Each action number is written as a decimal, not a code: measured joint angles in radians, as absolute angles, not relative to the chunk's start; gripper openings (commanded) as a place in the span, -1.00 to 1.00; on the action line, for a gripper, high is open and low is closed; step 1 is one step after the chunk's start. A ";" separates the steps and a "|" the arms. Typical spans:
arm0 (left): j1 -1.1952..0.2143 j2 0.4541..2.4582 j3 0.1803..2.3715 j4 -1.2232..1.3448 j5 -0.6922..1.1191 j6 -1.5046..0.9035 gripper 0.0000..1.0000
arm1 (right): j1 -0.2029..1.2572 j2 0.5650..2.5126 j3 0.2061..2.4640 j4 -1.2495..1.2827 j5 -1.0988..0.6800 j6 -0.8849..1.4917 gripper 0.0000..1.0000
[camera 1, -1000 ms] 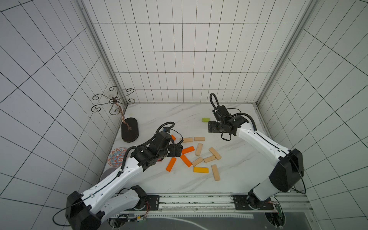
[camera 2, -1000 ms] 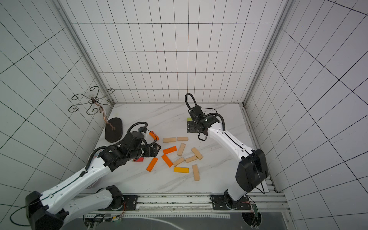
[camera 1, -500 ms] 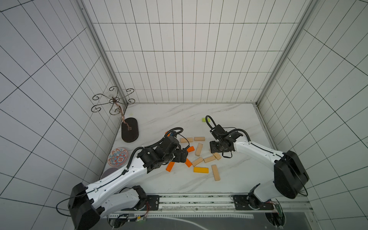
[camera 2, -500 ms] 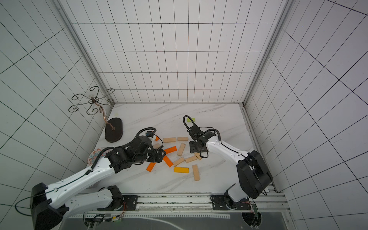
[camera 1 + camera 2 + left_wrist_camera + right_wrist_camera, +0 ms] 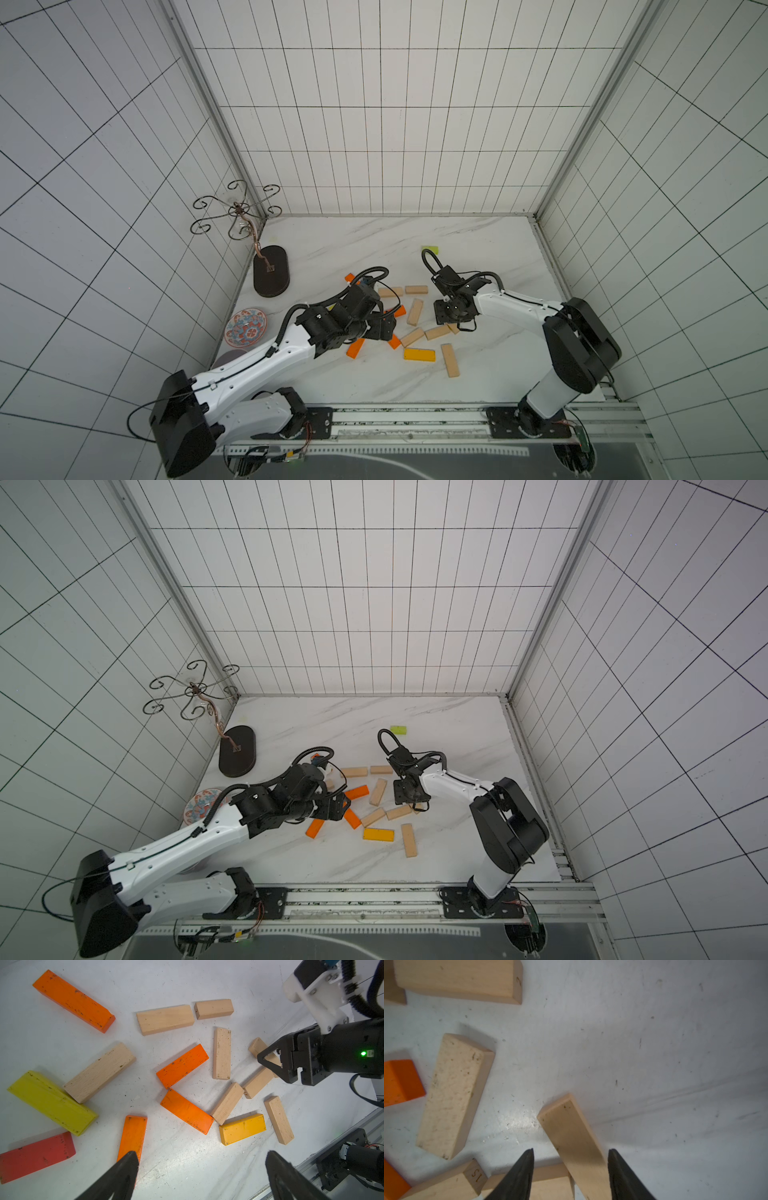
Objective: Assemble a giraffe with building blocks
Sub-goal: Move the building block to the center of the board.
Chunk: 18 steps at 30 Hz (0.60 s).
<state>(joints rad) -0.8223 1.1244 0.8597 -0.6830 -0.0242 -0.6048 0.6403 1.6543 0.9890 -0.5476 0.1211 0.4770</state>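
— Which block was the right arm after?
— A pale natural-wood rectangular bar, on the side of the scattered pile nearest that arm. The right gripper stood straight over it, one black finger on either side.
— Shut on it?
— Not as I saw it. The jaws stood at a middling width. One finger looked to be at the bar's edge, and the other had bare white marble tabletop showing between it and the wood. Nothing was gripped.
— And how did the bar lie?
— Its long axis ran out from between the fingers, away from the wrist, but it was skewed rather than square to them. I judged a squeeze would take it across its narrow width and likely twist it straight. Its nearer end met a second pale wooden bar; whether it rested on that one I couldn't tell.
— The other arm?
— The left gripper hung wide open and empty above the flat orange wooden bars, well apart from that pale bar. The right was plainly the nearer.
— Any giraffe?
— None. Every block lay loose, with a lime green wooden block off alone towards the back wall
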 measured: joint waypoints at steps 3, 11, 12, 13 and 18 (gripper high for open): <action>-0.822 1.124 0.860 -0.670 -0.015 -0.605 0.91 | 0.640 1.665 0.984 -0.544 0.119 0.477 0.12; -0.822 1.124 0.860 -0.668 -0.003 -0.602 0.91 | 0.617 1.696 0.969 -0.510 0.115 0.472 0.00; -0.822 1.124 0.860 -0.668 -0.002 -0.602 0.91 | 0.613 1.696 0.968 -0.506 0.115 0.470 -0.02; -0.822 1.124 0.860 -0.668 -0.002 -0.601 0.91 | 0.607 1.697 0.968 -0.501 0.115 0.469 -0.05; -0.822 1.125 0.860 -0.668 -0.002 -0.597 0.91 | 0.586 1.702 0.968 -0.483 0.124 0.459 -0.29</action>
